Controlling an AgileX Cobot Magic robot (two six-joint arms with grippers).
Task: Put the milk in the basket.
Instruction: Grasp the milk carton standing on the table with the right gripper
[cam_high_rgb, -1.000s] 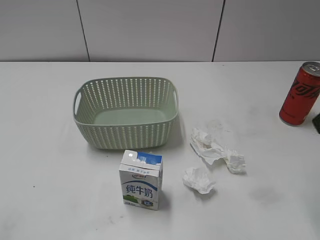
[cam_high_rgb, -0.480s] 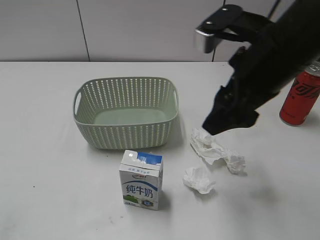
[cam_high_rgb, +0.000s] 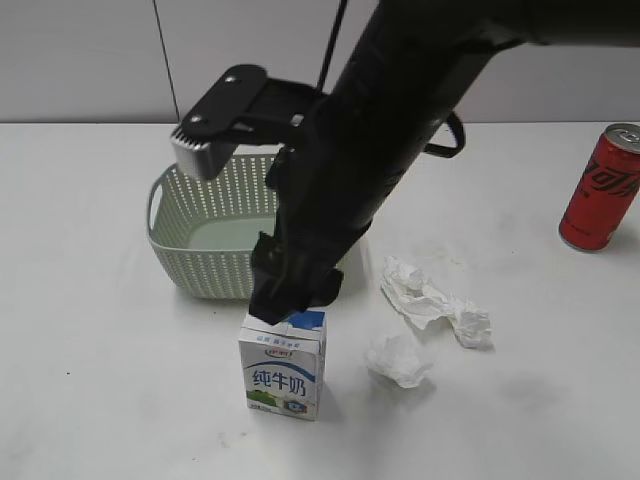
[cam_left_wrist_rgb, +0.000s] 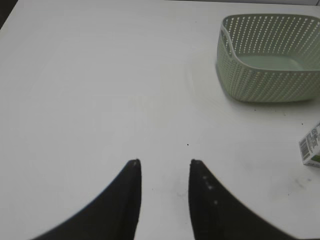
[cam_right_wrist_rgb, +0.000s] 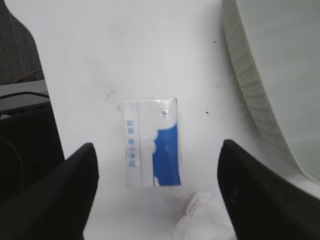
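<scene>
right pincer (cam_right_wrist_rgb: 155, 165) spread — poised above milk (cam_right_wrist_rgb: 151, 141)

Right arm (cam_high_rgb: 370, 150) hides basket (cam_high_rgb: 200, 270) right half, milk (cam_high_rgb: 282, 375) top.

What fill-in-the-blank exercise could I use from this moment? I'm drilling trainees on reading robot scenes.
1. The right gripper hovers with its jaws ____ directly above the milk.
2. The milk stands on the table, not yet in the pale ____ basket.
3. The red soda can stands at the table's far ____ side in the exterior view.

Missing words: open; green; right
</scene>
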